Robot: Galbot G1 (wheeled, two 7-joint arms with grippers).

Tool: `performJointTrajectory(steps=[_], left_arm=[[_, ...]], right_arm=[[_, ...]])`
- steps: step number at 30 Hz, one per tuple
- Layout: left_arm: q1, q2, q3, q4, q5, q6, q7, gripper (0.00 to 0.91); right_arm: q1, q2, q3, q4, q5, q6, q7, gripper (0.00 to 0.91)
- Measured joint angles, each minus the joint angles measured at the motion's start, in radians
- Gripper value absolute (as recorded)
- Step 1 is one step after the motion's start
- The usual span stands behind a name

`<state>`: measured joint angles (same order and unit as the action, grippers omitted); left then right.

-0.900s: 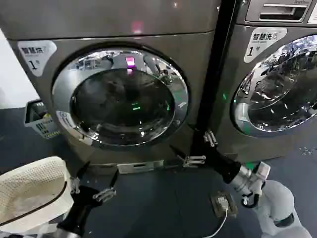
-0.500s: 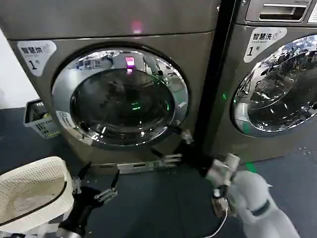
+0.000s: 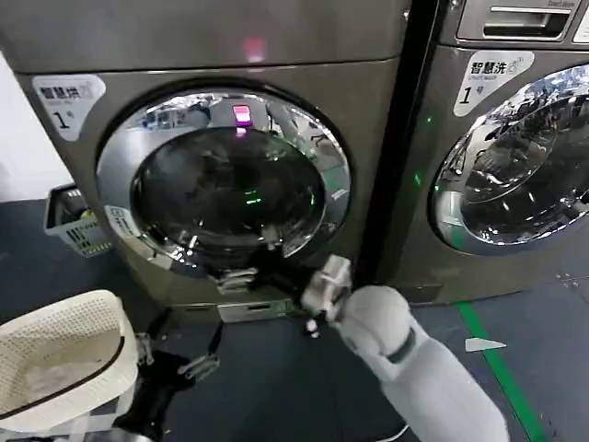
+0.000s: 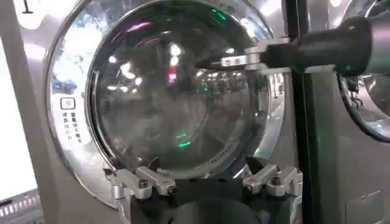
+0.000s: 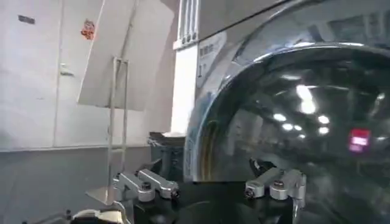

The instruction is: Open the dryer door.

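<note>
We see the dryer door (image 3: 225,180) in the front of the left-hand machine, closed flush: wide mirror-chrome ring, dark tinted bulging glass with green and pink light reflections, small white sticker (image 3: 118,221) on the ring's lower left. In the left wrist view the door (image 4: 177,91) faces the camera square on, chrome ring bright, glass dark.

Right gripper (image 3: 241,273) is at the door's lower edge, just in front of the chrome ring, white forearm running back toward lower right. Its fingers (image 5: 149,184) stand spread apart, released, nothing between them; the glass bulge sits close ahead. Contact with the ring: we can't tell.

Left gripper (image 3: 179,345) hangs low over the dark floor (image 3: 276,368), well below the door, claw released, fingers (image 4: 140,182) splayed, holding nothing.

A white mesh basket (image 3: 60,359) sits beside the left gripper. The second chrome-ringed machine door (image 3: 515,166) is to the right, shut.
</note>
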<state>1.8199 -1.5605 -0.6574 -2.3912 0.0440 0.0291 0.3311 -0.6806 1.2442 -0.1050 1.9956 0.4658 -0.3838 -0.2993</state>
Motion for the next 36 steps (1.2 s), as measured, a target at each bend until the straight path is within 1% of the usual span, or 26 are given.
performJointTrajectory(steps=[4,7,10,17,21,33,36], left_arm=[[-0.002,-0.002,0.001,0.006,0.002,-0.002,-0.001,0.907],[0.001,-0.002,0.000,0.002,0.001,-0.002,-0.002,0.907],[0.002,-0.002,-0.001,-0.002,-0.002,-0.002,-0.003,0.907],[0.000,-0.001,-0.001,0.004,-0.002,0.000,-0.004,0.907],[-0.001,-0.002,0.000,0.006,-0.002,0.000,-0.004,0.907],[-0.003,0.003,0.001,0.013,-0.007,-0.001,-0.006,0.907],[-0.003,0.004,0.001,0.013,-0.007,-0.001,-0.006,0.907]], right_arm=[[0.033,0.029,-0.033,-0.039,0.022,-0.054,0.051,0.907],[0.058,0.048,-0.058,-0.072,0.032,-0.075,0.084,0.907],[0.081,0.065,-0.076,-0.096,0.060,-0.099,0.101,0.907],[0.121,0.102,-0.119,-0.159,0.052,-0.105,0.125,0.907],[0.138,0.132,-0.144,-0.199,0.026,-0.108,0.148,0.907],[0.188,0.190,-0.207,-0.284,0.022,-0.110,0.191,0.907],[0.196,0.206,-0.222,-0.304,0.009,-0.107,0.195,0.907]])
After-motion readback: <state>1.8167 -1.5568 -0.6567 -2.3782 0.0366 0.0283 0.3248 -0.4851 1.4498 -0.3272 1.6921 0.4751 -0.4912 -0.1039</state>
